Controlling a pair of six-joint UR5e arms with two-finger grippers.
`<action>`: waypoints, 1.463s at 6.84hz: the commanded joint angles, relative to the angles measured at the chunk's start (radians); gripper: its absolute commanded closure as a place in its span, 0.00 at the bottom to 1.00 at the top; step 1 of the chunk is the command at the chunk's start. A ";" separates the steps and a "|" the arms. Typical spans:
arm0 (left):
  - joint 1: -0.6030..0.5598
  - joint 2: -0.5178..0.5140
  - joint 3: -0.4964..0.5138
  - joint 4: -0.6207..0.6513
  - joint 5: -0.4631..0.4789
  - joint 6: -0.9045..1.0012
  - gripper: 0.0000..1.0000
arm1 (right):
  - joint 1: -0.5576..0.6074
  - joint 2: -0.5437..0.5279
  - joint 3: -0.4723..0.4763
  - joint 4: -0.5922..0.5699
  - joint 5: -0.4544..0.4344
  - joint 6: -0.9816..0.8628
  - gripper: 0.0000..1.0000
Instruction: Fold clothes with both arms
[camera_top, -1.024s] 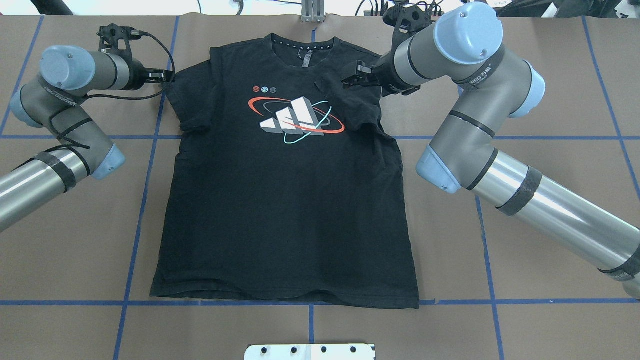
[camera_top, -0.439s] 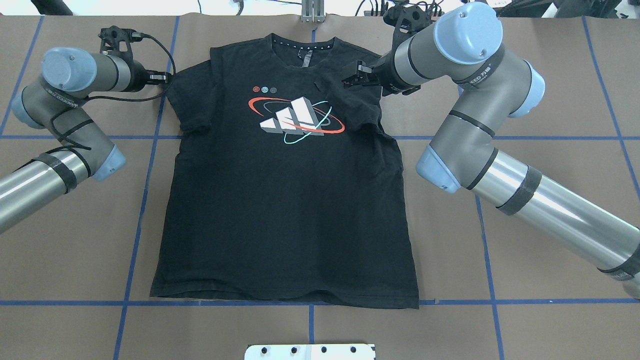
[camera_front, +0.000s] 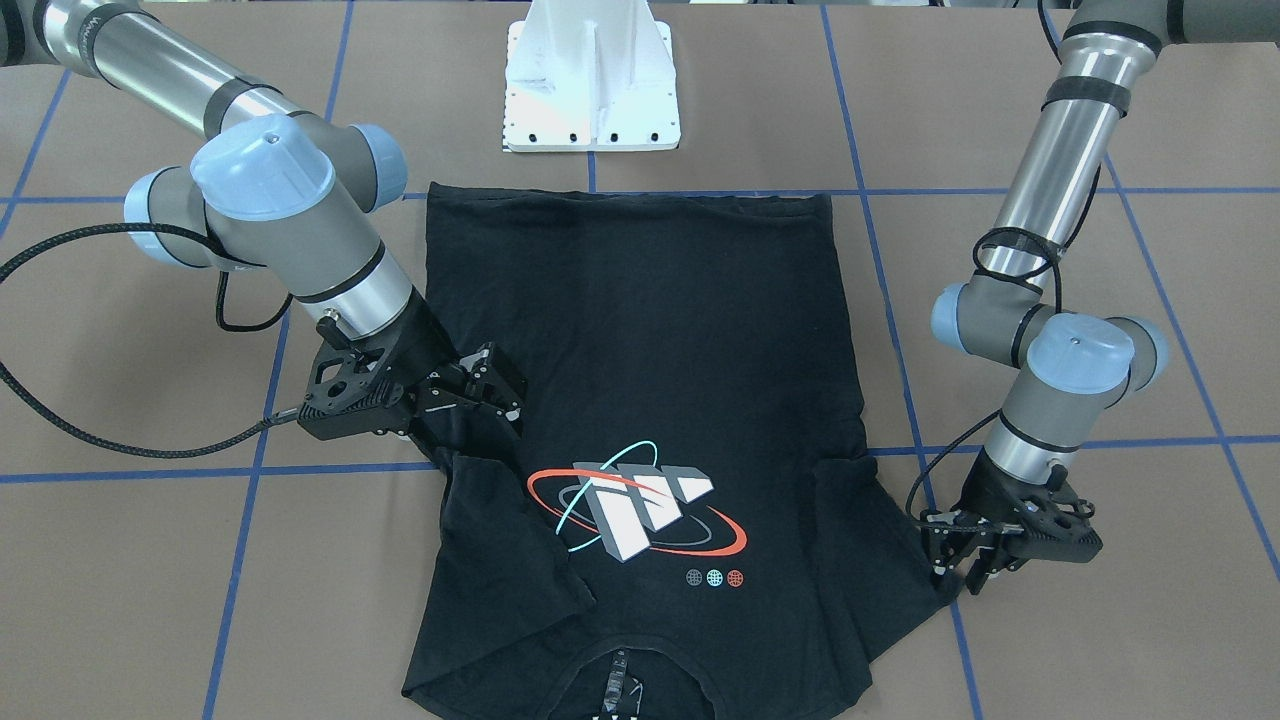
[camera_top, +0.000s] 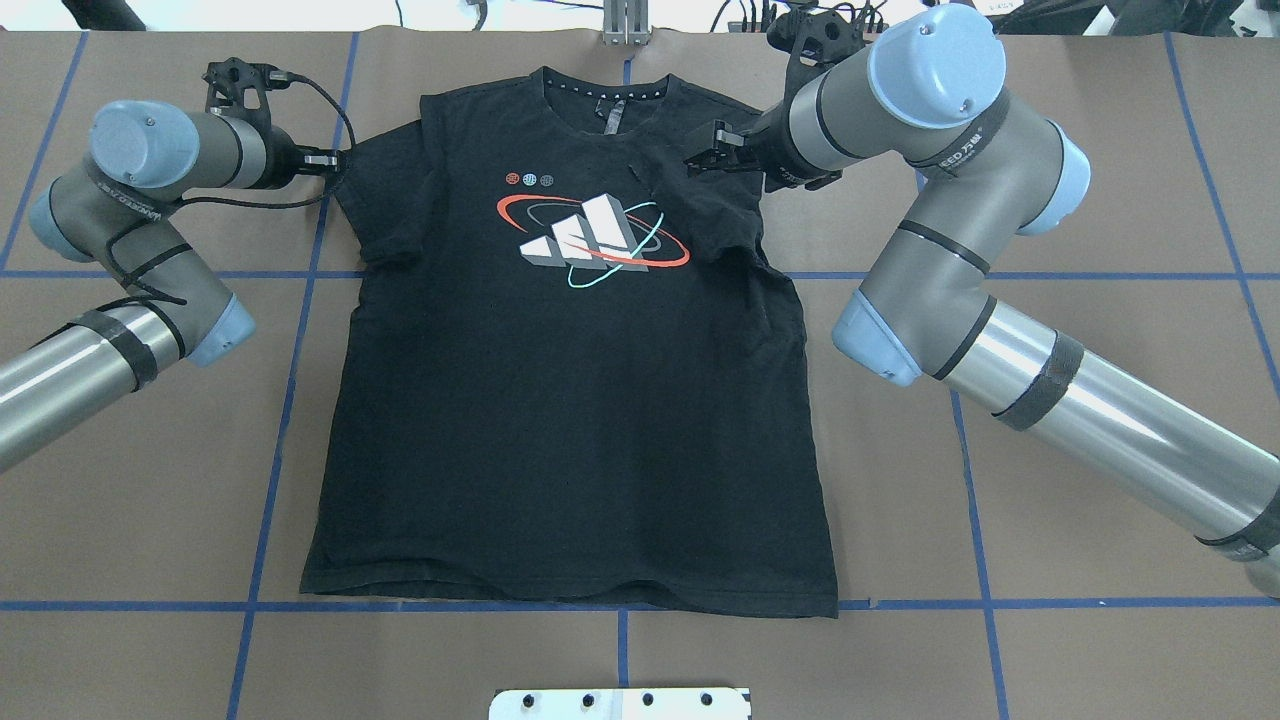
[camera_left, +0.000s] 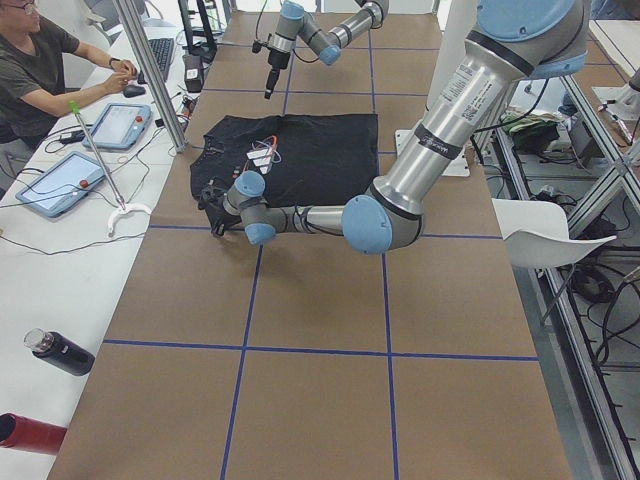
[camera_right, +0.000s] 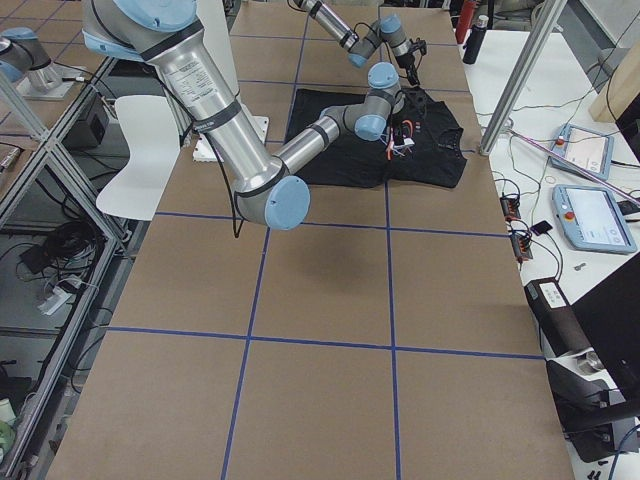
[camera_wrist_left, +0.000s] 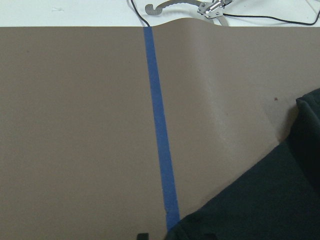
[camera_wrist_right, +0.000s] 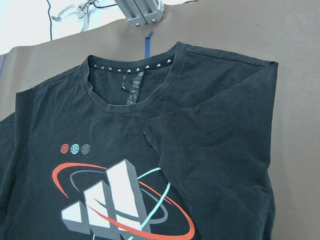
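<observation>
Bare tabletop (camera_top: 120, 480) is noted along both long sides of the T-shirt (camera_top: 570, 430). The strip on the robot's right is overhung by the right arm (camera_top: 930, 290), just beside the cloth. The left arm (camera_top: 140, 240) is found at the edge of the shirt. Room beyond the hem is bounded by the white pedestal (camera_front: 590, 90). The left sleeve edge is occupied by the left end effector (camera_top: 332, 158), the right shoulder by the right end effector (camera_top: 703, 150).

Grey-and-silver tubular left arm (camera_top: 50, 375) and right arm (camera_top: 1110, 425), light-blue joint caps (camera_top: 935, 55), black tape bands (camera_top: 1040, 385), looping black cables (camera_front: 150, 453), white pedestal (camera_front: 590, 90) with black screws (camera_front: 572, 137).
</observation>
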 joint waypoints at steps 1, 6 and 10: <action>0.002 0.000 -0.001 0.000 -0.008 0.000 1.00 | 0.000 0.000 0.001 0.000 0.000 0.000 0.01; -0.061 0.006 -0.136 0.064 -0.147 0.002 1.00 | 0.006 0.000 -0.001 0.000 0.000 0.000 0.01; 0.018 -0.125 -0.195 0.225 -0.142 -0.268 1.00 | 0.023 -0.002 -0.001 0.000 0.005 -0.002 0.01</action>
